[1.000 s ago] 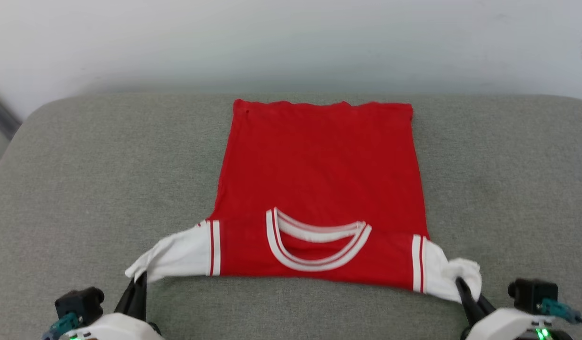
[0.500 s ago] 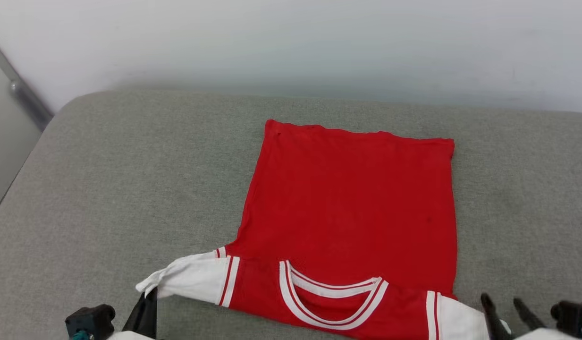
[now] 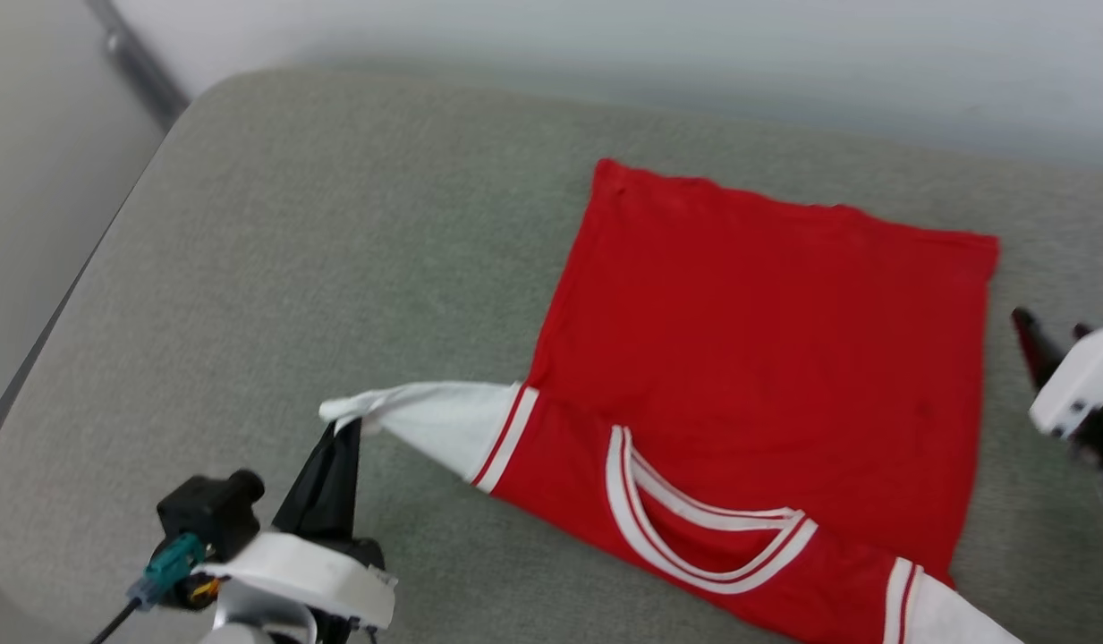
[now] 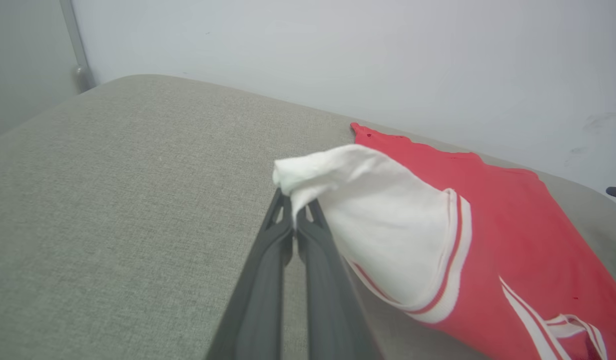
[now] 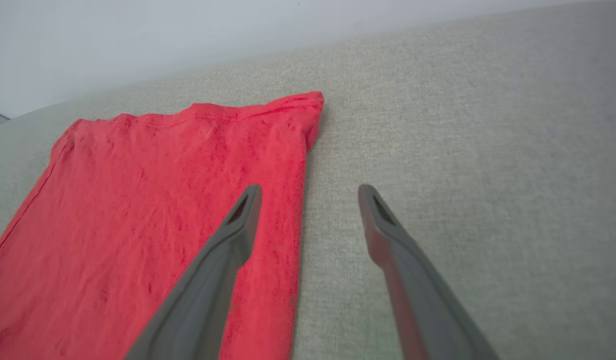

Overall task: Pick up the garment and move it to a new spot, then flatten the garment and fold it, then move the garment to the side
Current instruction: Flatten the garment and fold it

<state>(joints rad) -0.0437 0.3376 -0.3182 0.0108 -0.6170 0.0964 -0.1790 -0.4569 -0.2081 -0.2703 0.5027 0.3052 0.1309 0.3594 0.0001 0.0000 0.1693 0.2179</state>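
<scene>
At the far left a thin grey pipe runs up the corner where two pale walls meet, behind a broad grey cushion with a rounded edge. Low on the left, the left gripper has its two dark fingers pressed together on the tip of the white left sleeve. In the left wrist view the left gripper pinches a bunched fold of that sleeve, and the cloth is lifted off the cushion there.

The sleeve leads to the red shirt, which lies spread on the cushion right of centre, set at a slant, with its hem toward the wall and its white-and-red striped collar nearer the robot. The red body lies mostly flat, lightly creased. The white right sleeve lies loose at the bottom edge.

At the far right the right gripper sits just beside the shirt's right edge. Its fingers stand wide apart and hold nothing — in its wrist view one finger is over the red cloth, the other over bare cushion.
</scene>
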